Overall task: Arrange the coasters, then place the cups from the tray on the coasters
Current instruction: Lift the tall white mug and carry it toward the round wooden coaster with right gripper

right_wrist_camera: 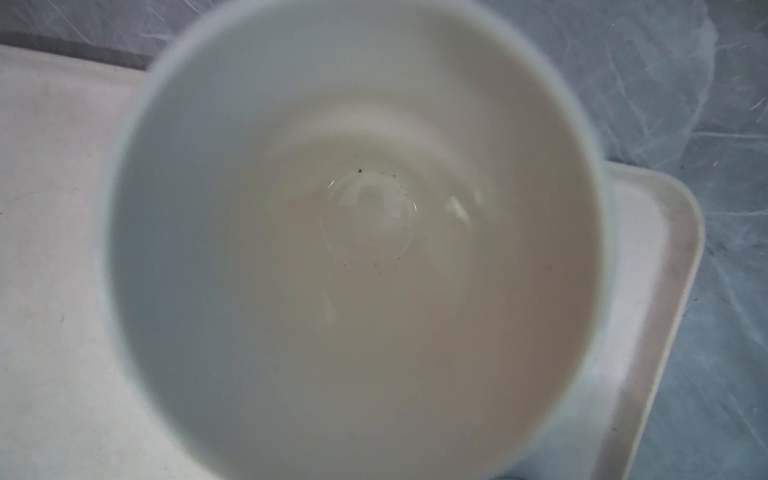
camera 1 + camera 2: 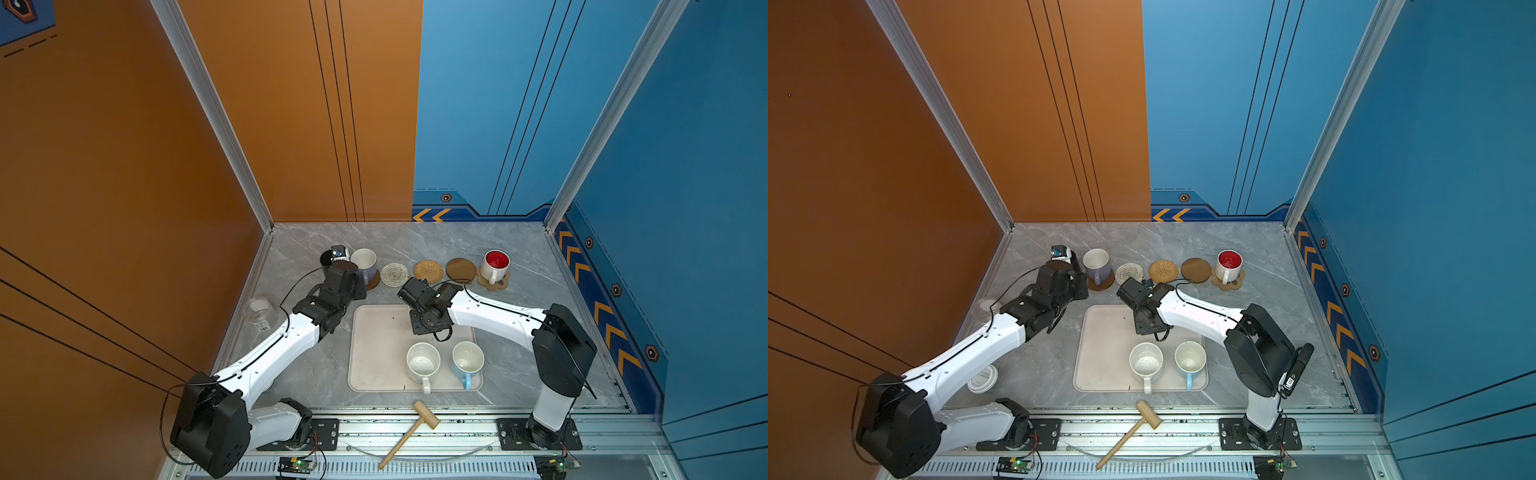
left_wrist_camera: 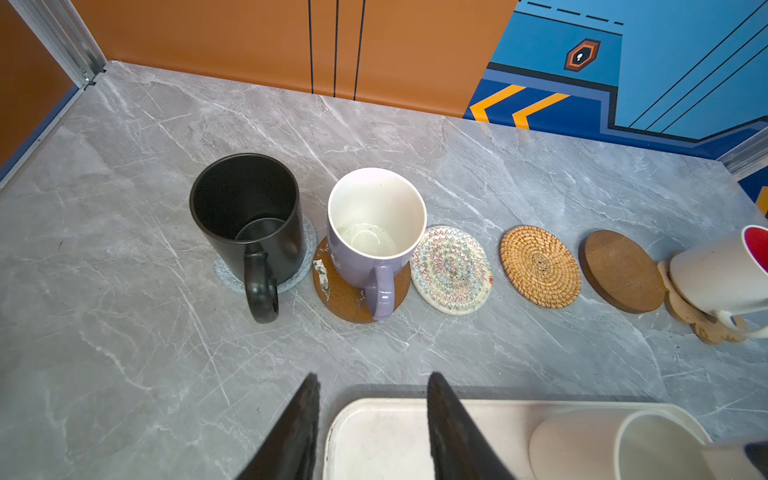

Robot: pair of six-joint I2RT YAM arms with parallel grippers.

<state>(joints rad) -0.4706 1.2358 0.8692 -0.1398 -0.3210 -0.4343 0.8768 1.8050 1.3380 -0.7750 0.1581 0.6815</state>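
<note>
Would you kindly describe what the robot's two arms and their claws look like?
The left arm and right arm have smooth white links joined by bulky black joint housings, with thin black cables looping along them. The left claw shows two black, tapering fingers.

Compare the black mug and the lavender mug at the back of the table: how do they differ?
The black mug is dark inside and out; the lavender mug has a white inside. The black mug stands on a grey woven coaster, the lavender mug on a brown disc coaster. Both stand upright and empty, side by side, with their handles turned the same way.
</note>
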